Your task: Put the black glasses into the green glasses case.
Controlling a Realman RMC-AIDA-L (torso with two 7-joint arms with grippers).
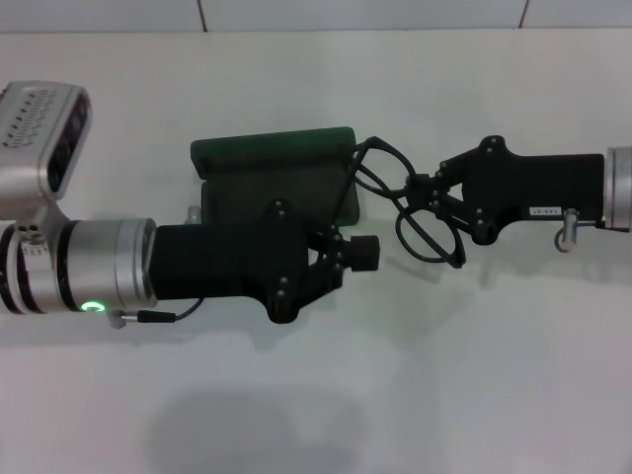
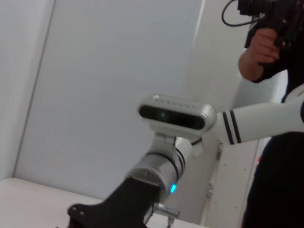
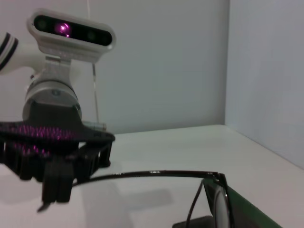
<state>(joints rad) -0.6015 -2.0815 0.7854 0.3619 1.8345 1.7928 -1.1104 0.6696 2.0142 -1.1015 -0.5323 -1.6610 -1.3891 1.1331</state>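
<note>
**Glasses held above case edge, L arm clear above case — insertion not yet done**

R gripper [image 1: 423, 195] comes in from the robot's right, fingers closed on the black glasses [image 1: 415, 212] at the frame near the bridge/hinge area. Lenses hang just below and ahead of the fingertips; one temple arm arcs fwd from the tips and overlaps the near end of the green glasses case [image 1: 272, 158]. Judged: a grip at the frame centre keeps both temples free to trail into the case.

R wrist view: glasses [image 3: 216, 199] close under the cam, one temple running straight out toward the L gripper [image 3: 61, 175]; green edge of case [image 3: 251, 213] just beside the lens.

L gripper [image 1: 357, 254] sits over the case, arm body covering only its near edge. Most of the case is visible. Its fingers are shut and don't touch the case. Not bracing/holding the case. Lid state not visible.

Table [image 1: 444, 375] white. L wrist view shows only R arm's wrist cam and a bystander.

Stage: mid-transfer; glasses in the air by the case, not inside.
</note>
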